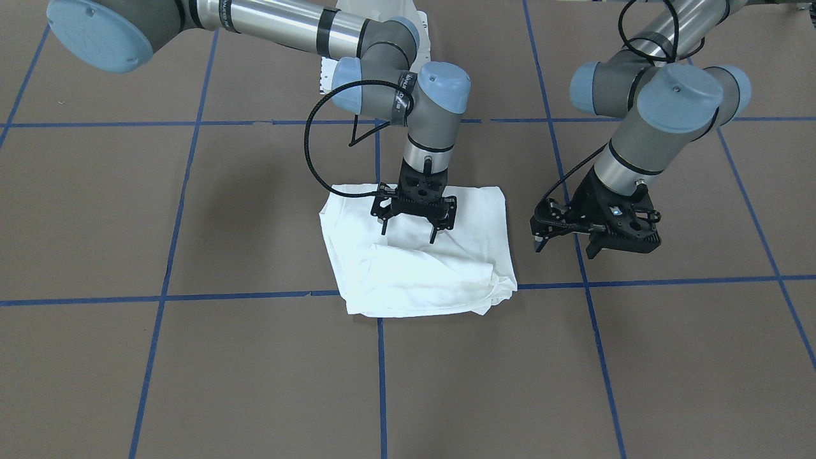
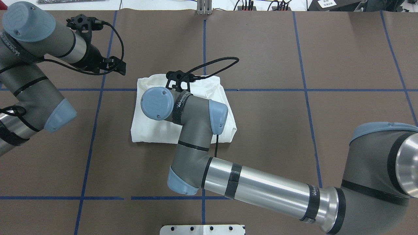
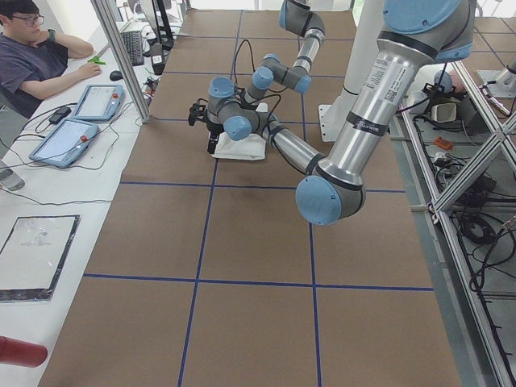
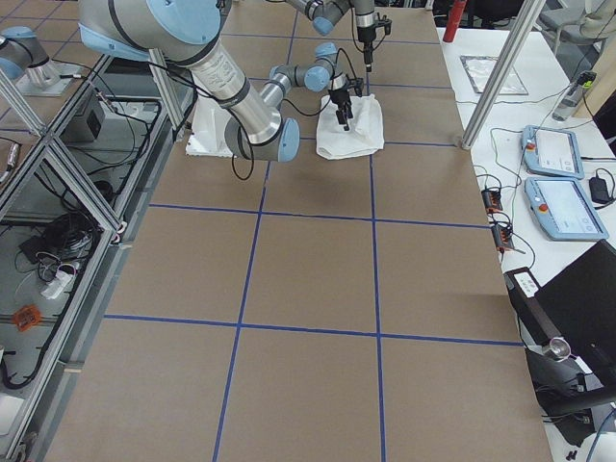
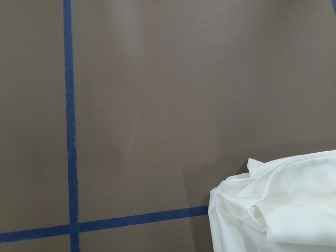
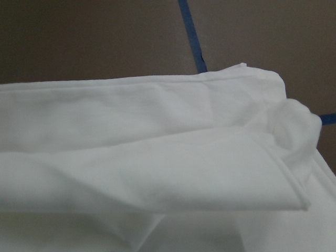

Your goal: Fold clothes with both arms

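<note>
Two grippers are hanging over the brown table (image 1: pixel 191 357), and both are standing with their jaws apart, holding nothing. The white shirt (image 1: pixel 414 274) is lying near the middle of the table as a folded, roughly rectangular bundle, straddling a crossing of the blue tape lines (image 1: pixel 381 382) that are marking out a grid on the surface. Its top layer is bunching into a soft ridge along the side farther from the robot. The right arm (image 1: pixel 287 22) is reaching across and bending down at the wrist, so that the right gripper (image 1: pixel 409 236) is pointing down at a slant over the middle part of the bundle. Its fingertips are sitting very close to the cloth, but whether they are touching it cannot be told. The right wrist camera is looking at the folds from close by, with a rumpled corner at that view's right. The left arm (image 1: pixel 644 146) is slanting down to one side of the shirt. The left gripper (image 1: pixel 564 250) is hovering over bare table near the bundle, apart from it. Its wrist camera is catching only one crumpled corner of the shirt beside a tape crossing
</note>
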`<state>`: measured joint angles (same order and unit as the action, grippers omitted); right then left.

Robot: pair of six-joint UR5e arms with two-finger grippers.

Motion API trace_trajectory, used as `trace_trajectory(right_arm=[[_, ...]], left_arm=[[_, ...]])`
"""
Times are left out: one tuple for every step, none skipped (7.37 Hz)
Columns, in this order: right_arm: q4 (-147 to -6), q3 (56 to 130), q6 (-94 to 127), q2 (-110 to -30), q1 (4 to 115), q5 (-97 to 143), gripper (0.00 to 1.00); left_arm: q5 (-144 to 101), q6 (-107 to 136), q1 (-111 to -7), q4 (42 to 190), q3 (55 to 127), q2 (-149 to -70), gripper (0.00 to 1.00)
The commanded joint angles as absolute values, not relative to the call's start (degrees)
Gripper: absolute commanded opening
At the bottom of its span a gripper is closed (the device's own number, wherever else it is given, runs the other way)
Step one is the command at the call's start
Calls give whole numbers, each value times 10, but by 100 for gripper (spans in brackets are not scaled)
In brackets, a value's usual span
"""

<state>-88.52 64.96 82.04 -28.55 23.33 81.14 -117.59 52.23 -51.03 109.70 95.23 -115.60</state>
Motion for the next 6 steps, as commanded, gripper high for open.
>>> trace_trajectory(right_arm=[[-867,599,795,-281,248,759,100],[-815,564,782,-281,263,739,100],[-762,530,749,-273,286,729,100],[-757,513,734,-261,307,729,99],[-755,506,727,-258,321,726,99],[-755,505,723,-250,333,728,99]], left_arm=[[-1176,524,-511,1096,956,-1155,100],[-1177,525,-512,1096,959,-1155,100],[-1187,525,-512,1095,961,-1154,100],[-1191,526,-512,1095,968,-1150,100],[-1194,526,-512,1095,976,-1144,100],[-1194,526,-511,1095,976,-1138,100]])
